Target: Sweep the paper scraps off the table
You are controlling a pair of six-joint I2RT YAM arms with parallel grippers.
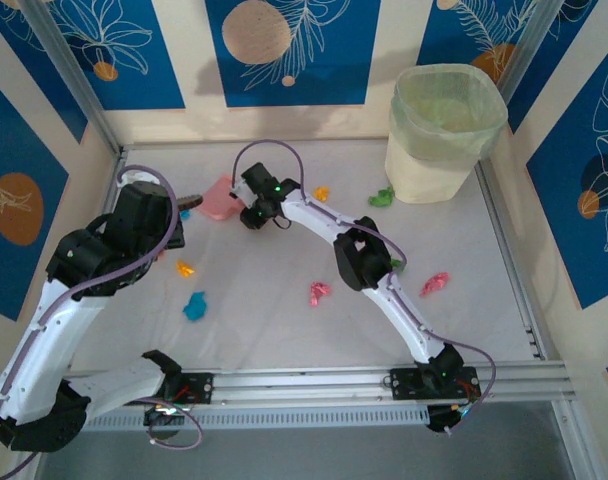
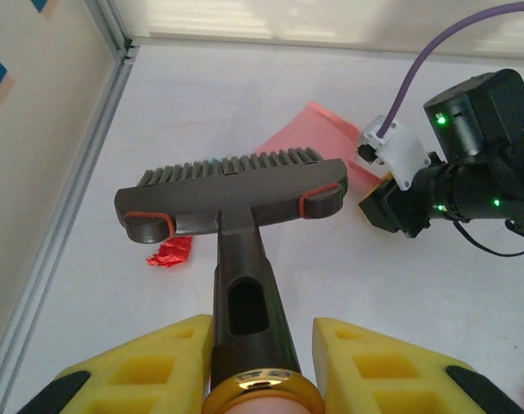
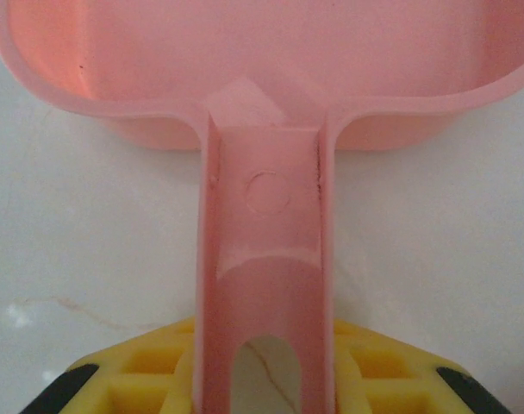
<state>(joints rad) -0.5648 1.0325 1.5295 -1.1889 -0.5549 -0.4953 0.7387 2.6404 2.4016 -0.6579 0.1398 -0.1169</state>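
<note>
1. Looking over the table [image 1: 284,330], I see a broad white surface edged with aluminium rails, and both arms reach toward its far left part.
2. A bin [image 1: 444,130] with a pale liner stands in the far right corner.
3. The pink dustpan [image 3: 262,78] lies flat on the far left part of the table. My right gripper [image 3: 262,379] has its yellow fingers pressed against both sides of the handle, gripping it.
4. The dark brush [image 2: 232,194] is clamped by its handle in my left gripper [image 2: 258,362]. Its bristles point at the dustpan's edge, from well above it.
5. The paper scraps lie scattered on the table:
   - a red one [image 2: 170,252] near the brush head
   - orange [image 1: 186,268] and blue [image 1: 195,305] by the left arm
   - pink [image 1: 319,292] at mid-table
   - green [image 1: 382,197] near the bin
</note>
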